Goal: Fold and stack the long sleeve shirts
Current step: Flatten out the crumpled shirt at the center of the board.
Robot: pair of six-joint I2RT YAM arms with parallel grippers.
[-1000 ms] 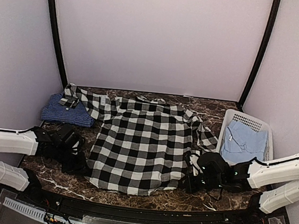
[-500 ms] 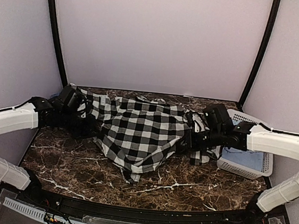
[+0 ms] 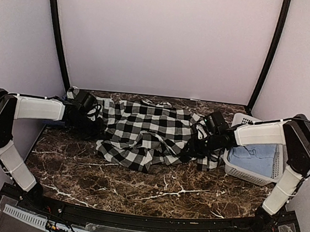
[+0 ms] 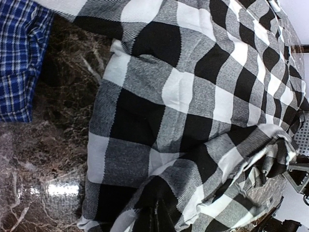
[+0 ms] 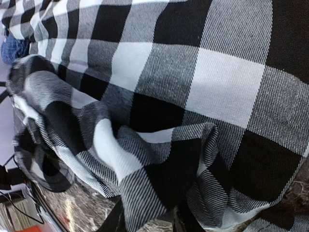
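Condition: the black-and-white checked shirt (image 3: 145, 131) lies bunched across the far half of the desk (image 3: 136, 189). Its lower edge is doubled up toward the collar in an uneven fold.

The left gripper (image 3: 91, 123) is clamped tight at the shirt's left edge. Cloth gathers around it, and it appears to hold that edge.

The right gripper (image 3: 193, 149) sits low at the shirt's right edge, beside the white basket (image 3: 251, 173). Cloth drapes over it in the wrist view, and its jaws are opening.

The dark blue shirt (image 4: 17, 58) lies just left of the checked one.

Judgement: the step in hand is the hem-to-collar fold. To do it well, both edges should be laid level and drawn taut sideways before release, so the sagging middle flattens. The hem should be kept off the blue shirt.
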